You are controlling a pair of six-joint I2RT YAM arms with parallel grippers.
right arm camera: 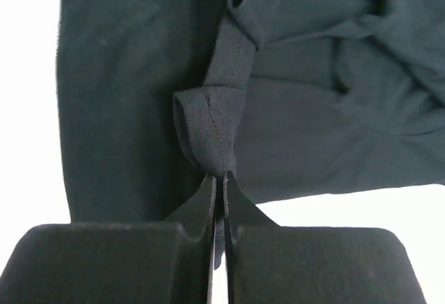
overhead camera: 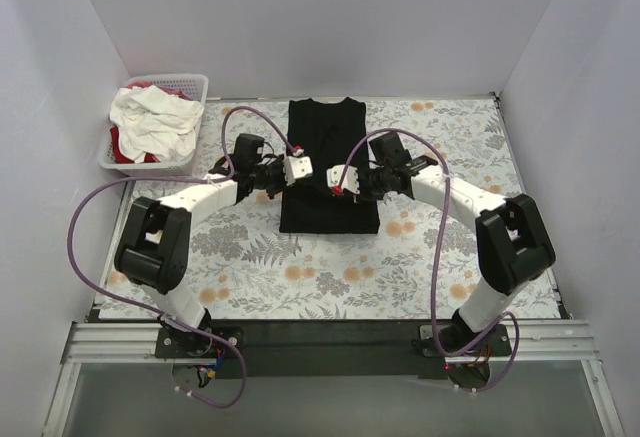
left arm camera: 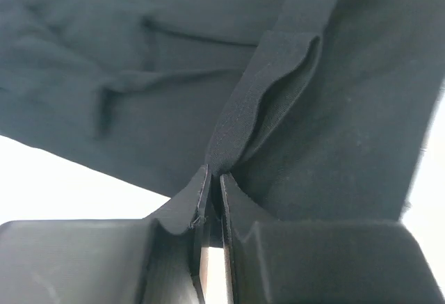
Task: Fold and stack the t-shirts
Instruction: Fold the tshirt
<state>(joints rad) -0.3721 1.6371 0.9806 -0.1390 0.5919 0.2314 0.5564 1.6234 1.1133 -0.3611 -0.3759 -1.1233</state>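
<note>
The black t-shirt lies in the middle of the table, folded into a narrow strip running front to back. My left gripper is at its left edge and is shut on a fold of the black fabric. My right gripper is at its right side and is shut on a hemmed loop of the same shirt. White t-shirts lie heaped over a red one in the basket at the back left.
A white slotted plastic basket stands at the table's back left corner. The table carries a floral-patterned cloth. White walls enclose the back and both sides. Purple cables loop off both arms.
</note>
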